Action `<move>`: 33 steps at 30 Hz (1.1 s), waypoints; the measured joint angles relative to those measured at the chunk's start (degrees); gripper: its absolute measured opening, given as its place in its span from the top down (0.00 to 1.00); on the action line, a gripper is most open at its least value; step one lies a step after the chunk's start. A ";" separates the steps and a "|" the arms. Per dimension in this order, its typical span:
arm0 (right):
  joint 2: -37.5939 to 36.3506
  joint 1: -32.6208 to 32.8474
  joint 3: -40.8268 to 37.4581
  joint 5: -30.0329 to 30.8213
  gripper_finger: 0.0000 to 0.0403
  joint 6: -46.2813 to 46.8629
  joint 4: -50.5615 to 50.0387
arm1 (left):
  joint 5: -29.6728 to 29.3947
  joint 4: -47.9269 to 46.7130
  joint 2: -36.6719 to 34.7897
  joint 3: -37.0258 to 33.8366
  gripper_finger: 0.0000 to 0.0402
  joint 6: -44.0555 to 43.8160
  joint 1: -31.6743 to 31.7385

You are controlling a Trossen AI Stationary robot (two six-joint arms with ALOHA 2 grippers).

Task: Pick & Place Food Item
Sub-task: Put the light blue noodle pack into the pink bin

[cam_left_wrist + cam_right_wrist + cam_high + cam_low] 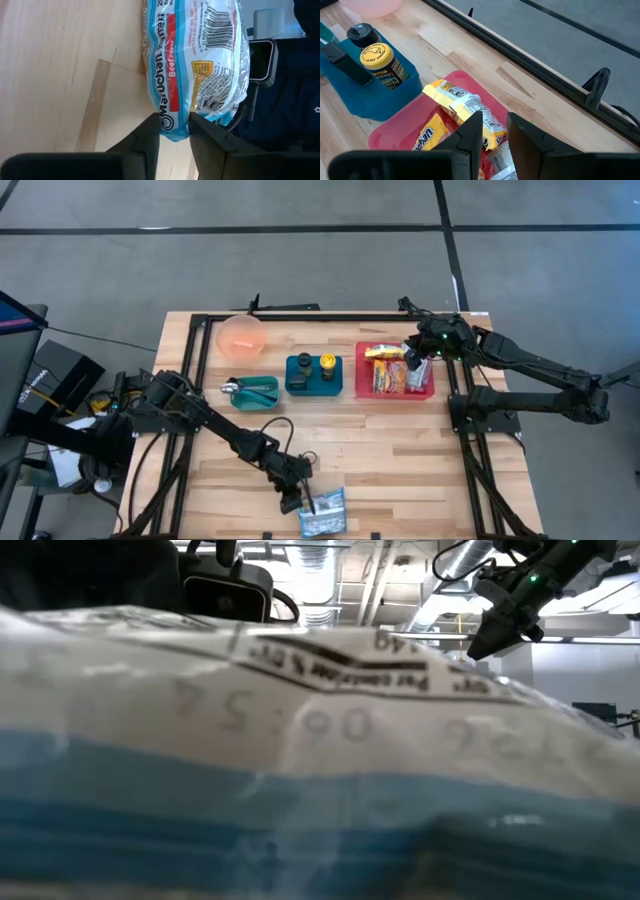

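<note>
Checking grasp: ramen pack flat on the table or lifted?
Cannot tell if lifted. Ramen pack is at the table's front edge; left gripper is closing around its end.

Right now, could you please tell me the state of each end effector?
Left end effector: still closing around the ramen packet edge.
Right end effector: over the red tray, slightly open, holding nothing.
</note>
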 joint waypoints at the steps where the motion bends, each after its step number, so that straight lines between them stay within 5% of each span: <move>1: 0.00 0.01 0.00 -0.01 0.79 0.00 -0.01 | -0.14 0.01 0.00 0.00 0.77 0.00 0.07; 22: 0.02 -0.01 0.01 0.00 0.79 0.00 0.00 | -0.32 0.01 0.00 0.00 0.99 0.02 0.97; 33: 0.01 0.00 0.00 -0.01 0.79 0.00 -0.01 | -0.32 0.00 -0.07 0.00 1.00 0.93 1.64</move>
